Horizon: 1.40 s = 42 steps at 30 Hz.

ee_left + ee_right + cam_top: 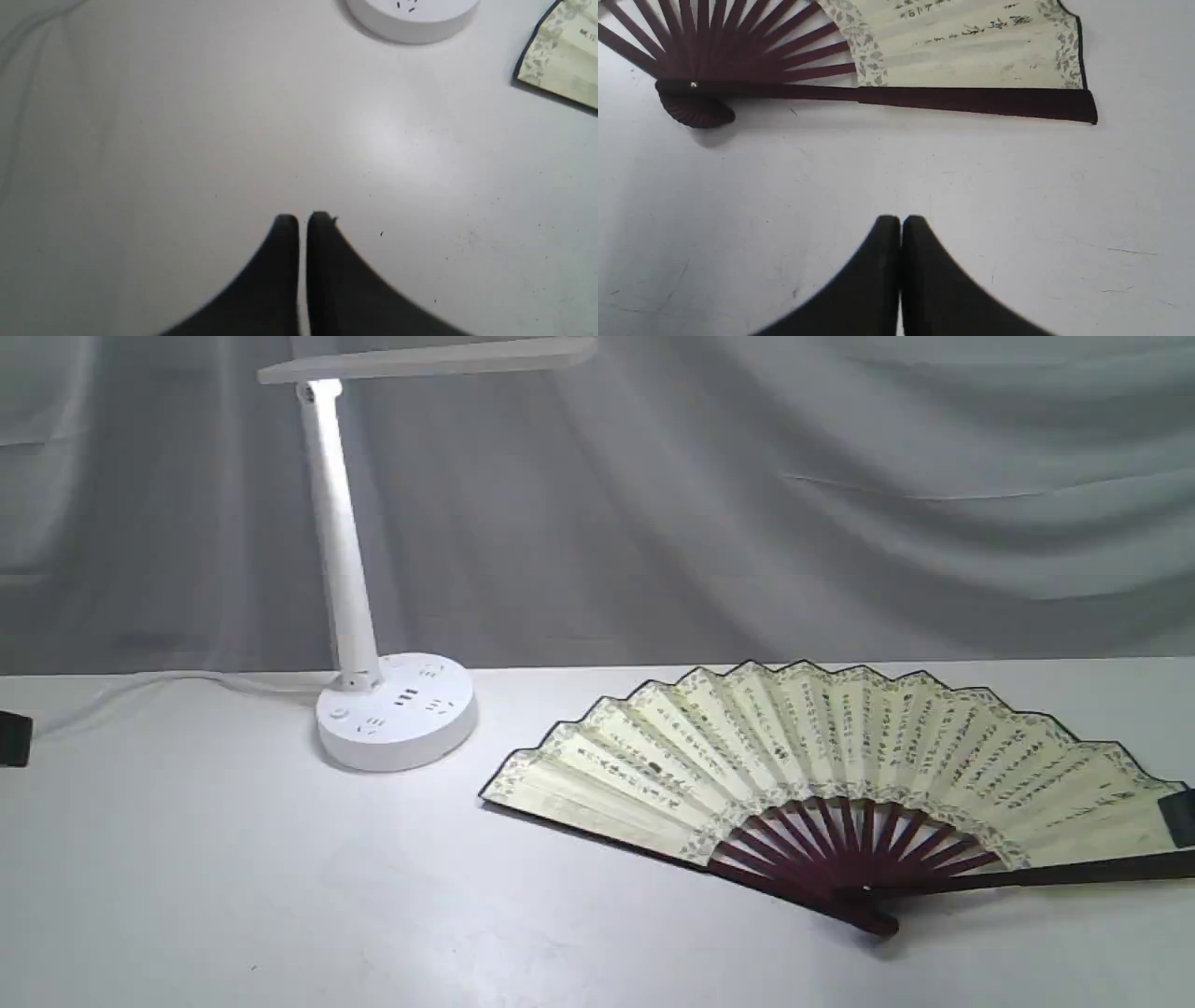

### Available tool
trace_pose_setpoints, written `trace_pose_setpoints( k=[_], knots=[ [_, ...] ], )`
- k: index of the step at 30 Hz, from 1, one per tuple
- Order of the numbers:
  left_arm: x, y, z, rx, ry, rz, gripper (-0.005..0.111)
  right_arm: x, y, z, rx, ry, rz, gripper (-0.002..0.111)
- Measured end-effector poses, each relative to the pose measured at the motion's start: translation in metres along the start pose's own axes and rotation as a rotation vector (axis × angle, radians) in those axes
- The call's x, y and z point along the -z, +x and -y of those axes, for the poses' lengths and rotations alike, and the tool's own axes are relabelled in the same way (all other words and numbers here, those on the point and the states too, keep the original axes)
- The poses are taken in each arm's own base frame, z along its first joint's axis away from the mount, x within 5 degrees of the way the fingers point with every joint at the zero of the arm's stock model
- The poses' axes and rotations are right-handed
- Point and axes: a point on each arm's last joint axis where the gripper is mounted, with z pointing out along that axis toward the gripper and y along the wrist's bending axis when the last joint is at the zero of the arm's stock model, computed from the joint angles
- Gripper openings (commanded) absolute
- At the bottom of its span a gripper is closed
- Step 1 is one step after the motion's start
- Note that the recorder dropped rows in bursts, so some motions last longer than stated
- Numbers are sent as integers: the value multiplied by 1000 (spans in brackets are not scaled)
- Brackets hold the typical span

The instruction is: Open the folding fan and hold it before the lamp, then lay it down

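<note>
Closest in: bare white desk (233, 896), faintly scuffed. Above it, in the right wrist view, the right end effector (900, 219), black fingers pressed together, gripping nothing, hanging just short of the folding fan (840, 756) and not touching it. In the exterior view, only a dark sliver of that end effector at the right edge, overlapping the fan's right tip.

Next back, right of centre: the fan itself, fully opened and lying flat on the desk. Rounded maroon pivot end (873, 919) nearest, ribs (840, 840) radiating away from it. One dark guard (971, 100) stretched along the near right side, the other along the left edge. Beyond the ribs, pleated cream leaf with columns of small dark writing and a patterned border, scalloped outer edge farthest back.

Over on the left: the left end effector (302, 219), likewise closed, only a thin slit between its fingers, holding nothing, over bare desk and well apart from the fan. In the exterior view, just a dark block at the left edge.

Farther back, left of the fan and apart from it: the lamp (345, 569), white. Round base (397, 714) with sockets on the desk, slim stem leaning slightly, flat bar head at the top, bright glow where stem meets head. White cord (140, 683) trailing left from the base.

Behind everything: pale grey draped curtain (840, 504).
</note>
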Motion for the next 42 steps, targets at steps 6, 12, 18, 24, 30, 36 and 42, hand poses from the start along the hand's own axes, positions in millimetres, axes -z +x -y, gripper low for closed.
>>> trace_pose_setpoints(
  k=[6, 12, 18, 24, 30, 36, 42],
  knots=[
    [36, -2, 0, 1, 7, 118, 0, 39, 1, 0, -1, 28, 132, 0],
    [80, 2, -1, 2, 16, 266, 0, 90, 9, -1, 4, 67, 311, 0],
    [124, 13, -2, 1, 22, 416, 0, 138, 27, -5, 4, 104, 483, 0],
    [170, 33, -3, 2, 31, 566, 0, 183, 53, -10, 3, 141, 655, 0],
    [203, 60, -5, 3, 35, 650, 0, 215, 85, -17, 2, 165, 768, 0],
    [229, 86, -7, 5, 40, 735, 0, 238, 120, -24, 1, 185, 856, 0],
    [250, 113, -9, 6, 45, 823, 0, 255, 149, -30, -2, 207, 964, 0]
  ],
)
